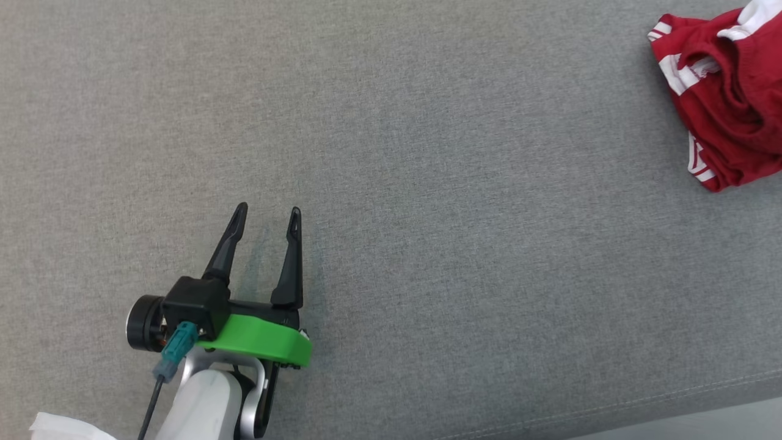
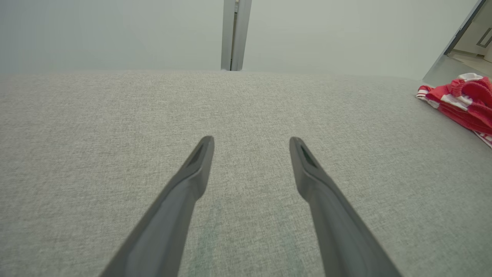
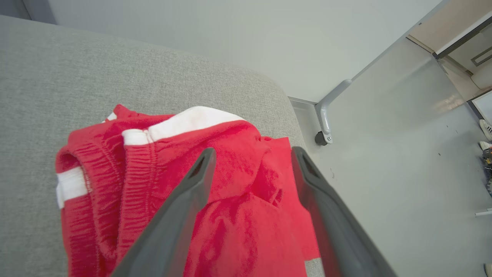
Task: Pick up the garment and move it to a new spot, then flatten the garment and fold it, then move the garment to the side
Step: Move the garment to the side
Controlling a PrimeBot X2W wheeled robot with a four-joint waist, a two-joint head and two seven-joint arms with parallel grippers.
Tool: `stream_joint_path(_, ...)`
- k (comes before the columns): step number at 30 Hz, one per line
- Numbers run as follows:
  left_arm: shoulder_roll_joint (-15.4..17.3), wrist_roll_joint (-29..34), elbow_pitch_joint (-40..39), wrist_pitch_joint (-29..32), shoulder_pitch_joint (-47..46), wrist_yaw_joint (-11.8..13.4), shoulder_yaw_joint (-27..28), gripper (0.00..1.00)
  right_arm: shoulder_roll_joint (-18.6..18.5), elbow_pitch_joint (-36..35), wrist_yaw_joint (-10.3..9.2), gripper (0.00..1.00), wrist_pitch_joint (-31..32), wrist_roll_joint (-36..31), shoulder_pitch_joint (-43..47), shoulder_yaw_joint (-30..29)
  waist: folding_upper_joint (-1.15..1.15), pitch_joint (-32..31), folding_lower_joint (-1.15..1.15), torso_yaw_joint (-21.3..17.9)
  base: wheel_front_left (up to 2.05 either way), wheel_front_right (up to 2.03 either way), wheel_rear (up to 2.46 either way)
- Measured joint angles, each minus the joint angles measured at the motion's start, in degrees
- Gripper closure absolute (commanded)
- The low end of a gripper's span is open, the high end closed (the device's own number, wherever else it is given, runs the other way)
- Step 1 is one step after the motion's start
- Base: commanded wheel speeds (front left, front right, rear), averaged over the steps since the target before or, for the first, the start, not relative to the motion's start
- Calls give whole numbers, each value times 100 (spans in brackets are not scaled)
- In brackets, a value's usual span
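In the head view the left pincer (image 1: 269,211) is seen spread open and empty, well apart from the garment (image 1: 727,91), which is bunched at the right edge of the grey cushion (image 1: 458,183). The right pincer (image 3: 253,151) is shown by its own wrist view just over the garment, fingers parted wide, nothing clamped between them. There a pale floor (image 3: 403,154) and a metal leg with a castor (image 3: 326,115) are revealed just beyond the garment. A pale wall (image 2: 115,34) is seen in the left wrist view. The garment is red with white bands and a gathered waistband, and is left crumpled.
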Motion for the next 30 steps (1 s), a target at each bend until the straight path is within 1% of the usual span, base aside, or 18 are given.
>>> stream_joint_path(4,31,-55,18,-9,-15,24,92,0,229,-140,0,0,-300,124,-48,140,0,-159,0,-57,0,0,0)
stream_joint_path(9,67,-174,187,-85,-188,70,339,0,586,-237,0,0,-713,287,-42,142,0,-412,0,-108,0,0,0)
stream_joint_path(11,77,-260,302,-132,-221,97,438,0,769,-253,0,0,-900,291,-5,130,0,-531,0,-122,0,0,0)
stream_joint_path(15,74,-397,542,-208,-241,103,649,0,1266,-301,0,0,-1337,357,283,29,0,-819,0,-143,0,0,0)
stream_joint_path(22,-11,-509,791,-264,143,99,850,0,1949,-668,0,0,-2003,361,1167,-105,0,-1350,0,-123,0,0,0)
stream_joint_path(25,-42,-530,823,-275,361,100,903,0,2236,-1026,0,0,-2140,327,1683,-294,0,-1549,0,-88,0,0,0)
stream_joint_path(28,-57,-500,855,-280,580,142,922,0,2580,-1510,0,0,-2214,199,2360,-471,0,-1718,0,-28,0,0,0)
stream_joint_path(30,-75,-488,858,-280,686,153,914,0,2739,-1840,0,0,-2238,107,2763,-537,0,-1781,0,35,0,0,0)
